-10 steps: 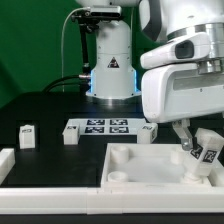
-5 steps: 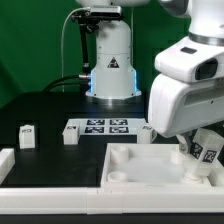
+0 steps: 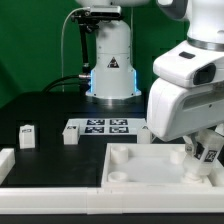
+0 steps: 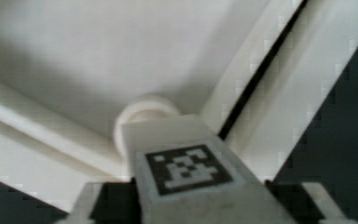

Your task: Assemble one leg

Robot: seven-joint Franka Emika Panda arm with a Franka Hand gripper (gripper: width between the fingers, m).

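My gripper [image 3: 201, 153] is shut on a leg [image 3: 207, 152], a small white block with a black-and-white tag, at the exterior view's right. The leg hangs tilted just above the near right corner of the large white tray-like piece [image 3: 130, 170]. In the wrist view the leg [image 4: 179, 152] fills the middle between my dark fingers [image 4: 110, 198], its far end over a round recess [image 4: 146, 108] by the tray's raised rim. I cannot tell if the leg touches the recess. Other legs [image 3: 28, 134] [image 3: 72, 134] stand on the black table.
The marker board [image 3: 103, 126] lies on the table behind the tray. Another leg [image 3: 150, 131] stands beside it, close to my arm. A white block [image 3: 5, 161] sits at the exterior view's left edge. The robot base [image 3: 110, 60] rises at the back.
The gripper has turned nearly in place, keeping the leg over the tray's near right corner. The other parts have not moved.
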